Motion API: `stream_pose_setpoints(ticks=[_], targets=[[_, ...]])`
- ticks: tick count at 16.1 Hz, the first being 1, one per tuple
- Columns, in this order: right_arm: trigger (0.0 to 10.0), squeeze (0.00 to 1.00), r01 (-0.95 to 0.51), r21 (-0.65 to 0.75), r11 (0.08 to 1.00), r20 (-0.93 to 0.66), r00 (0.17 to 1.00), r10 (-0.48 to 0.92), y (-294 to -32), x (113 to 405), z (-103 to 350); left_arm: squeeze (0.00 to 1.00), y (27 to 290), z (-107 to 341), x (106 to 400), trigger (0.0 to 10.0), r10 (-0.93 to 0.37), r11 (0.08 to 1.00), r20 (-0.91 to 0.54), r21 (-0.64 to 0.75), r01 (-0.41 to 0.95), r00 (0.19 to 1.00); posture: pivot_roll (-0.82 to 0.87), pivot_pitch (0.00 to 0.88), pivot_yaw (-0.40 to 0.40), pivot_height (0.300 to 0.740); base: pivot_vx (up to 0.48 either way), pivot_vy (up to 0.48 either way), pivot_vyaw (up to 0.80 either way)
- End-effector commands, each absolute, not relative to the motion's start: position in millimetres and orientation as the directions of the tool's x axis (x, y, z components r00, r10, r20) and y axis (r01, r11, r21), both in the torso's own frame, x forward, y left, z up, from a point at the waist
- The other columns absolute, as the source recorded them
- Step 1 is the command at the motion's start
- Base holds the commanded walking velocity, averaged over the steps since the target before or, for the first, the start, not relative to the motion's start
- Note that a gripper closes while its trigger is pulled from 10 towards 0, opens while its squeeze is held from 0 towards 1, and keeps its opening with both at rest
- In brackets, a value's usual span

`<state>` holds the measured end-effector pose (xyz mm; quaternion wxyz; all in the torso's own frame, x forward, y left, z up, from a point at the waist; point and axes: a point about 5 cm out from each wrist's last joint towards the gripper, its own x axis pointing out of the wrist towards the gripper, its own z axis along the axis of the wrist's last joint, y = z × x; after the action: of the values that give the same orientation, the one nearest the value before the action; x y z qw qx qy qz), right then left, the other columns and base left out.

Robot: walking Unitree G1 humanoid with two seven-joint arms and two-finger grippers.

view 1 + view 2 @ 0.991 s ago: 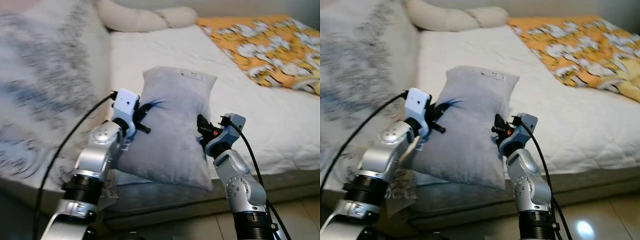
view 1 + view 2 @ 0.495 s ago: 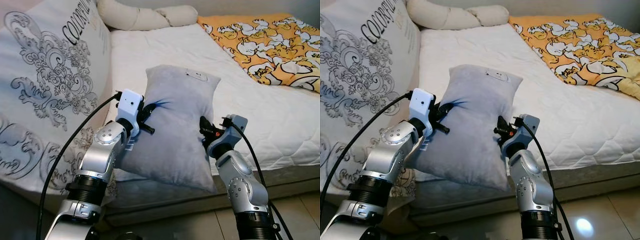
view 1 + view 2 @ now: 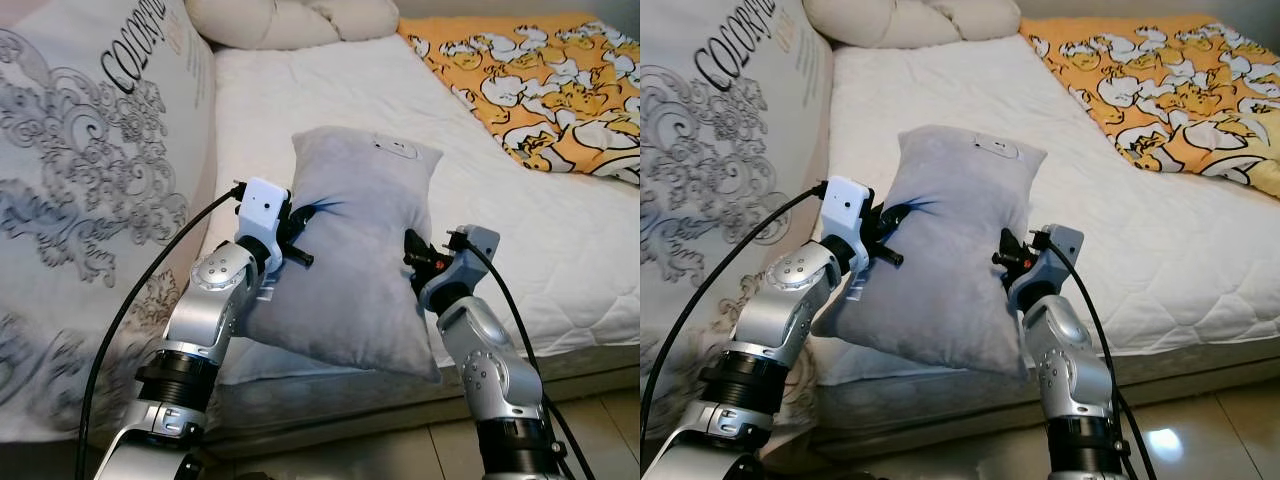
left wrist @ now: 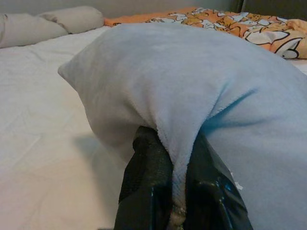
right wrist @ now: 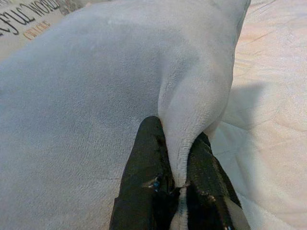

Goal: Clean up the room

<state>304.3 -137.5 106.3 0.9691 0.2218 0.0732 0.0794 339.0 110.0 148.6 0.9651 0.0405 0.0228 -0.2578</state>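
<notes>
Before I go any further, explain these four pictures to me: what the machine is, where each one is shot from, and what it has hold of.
This is a humanoid robot with two silver arms, each ending in two black fingers. The two wide pictures come from its head, looking down over a bed; the two close pictures come from cameras on its wrists.

It holds a grey pillow up over the edge of the white mattress. The left gripper pinches one side edge and the right gripper the other. Each wrist view shows fabric squeezed between fingers.

On the bed lie an orange patterned blanket and a cream bolster pillow. A large printed cushion stands at the robot's left.
</notes>
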Motion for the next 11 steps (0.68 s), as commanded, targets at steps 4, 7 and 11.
stream_pose_setpoints(ticks=[4,7,11], targets=[[10.0,0.0,-0.111,0.403,0.909,-0.108,0.98,0.167,-145.8,306.8,109.2,0.0,118.0,160.6,343.4,10.0,-0.454,0.889,-0.006,0.074,0.453,0.891,0.02,0.0,-0.008,0.74,0.307,0.0,0.53],[10.0,0.0,-0.082,0.407,0.91,-0.113,0.984,0.139,-149.1,307.8,108.1,0.0,117.8,161.1,344.4,10.0,-0.453,0.889,-0.007,0.072,0.452,0.891,0.02,0.0,-0.001,0.74,0.309,0.0,0.0],[10.0,0.0,-0.071,0.405,0.912,-0.116,0.985,0.129,-150.6,307.7,107.1,0.0,116.2,161.6,345.8,10.0,-0.462,0.884,-0.009,0.073,0.461,0.887,0.01,0.0,0.006,0.74,0.312,0.0,0.0]])
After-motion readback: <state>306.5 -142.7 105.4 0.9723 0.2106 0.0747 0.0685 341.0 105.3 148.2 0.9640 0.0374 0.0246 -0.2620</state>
